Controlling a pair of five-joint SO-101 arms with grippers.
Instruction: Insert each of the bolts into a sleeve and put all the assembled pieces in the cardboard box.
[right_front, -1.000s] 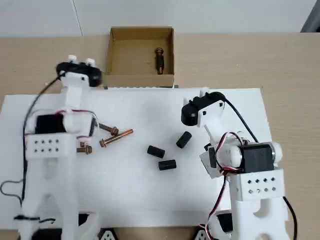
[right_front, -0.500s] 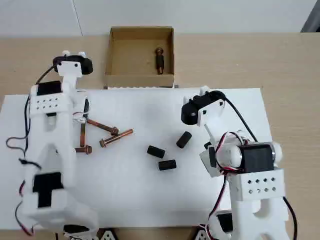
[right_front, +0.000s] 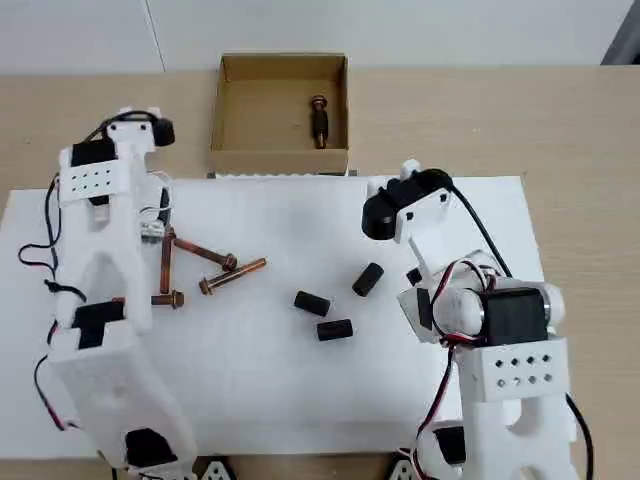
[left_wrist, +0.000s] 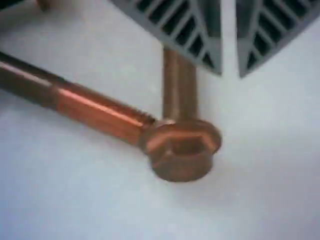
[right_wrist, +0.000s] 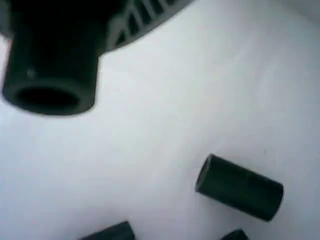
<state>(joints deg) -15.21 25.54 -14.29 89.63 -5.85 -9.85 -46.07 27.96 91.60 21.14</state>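
Several copper bolts lie on the white mat (right_front: 300, 400) at the left: an upright-lying one (right_front: 166, 262) and two slanted ones (right_front: 205, 252) (right_front: 235, 275). My left gripper (right_front: 160, 232) hovers just over them. In the left wrist view its ribbed fingers (left_wrist: 195, 30) stand almost together above a bolt's shaft, whose head (left_wrist: 180, 150) lies just beyond the tips, with nothing between them. My right gripper (right_front: 385, 215) is shut on a black sleeve (right_wrist: 50, 75). Three more sleeves (right_front: 368, 279) (right_front: 312, 303) (right_front: 335, 329) lie mid-mat. One assembled piece (right_front: 319, 120) rests in the cardboard box (right_front: 215, 110).
The box stands on the wooden table just past the mat's far edge. The left arm's body stretches along the mat's left side, the right arm's base sits at the near right. Bare mat lies in front of the sleeves.
The left arm has stretched out towards the far left and brought its gripper down over the bolts. The right gripper with the sleeve has shifted only slightly.
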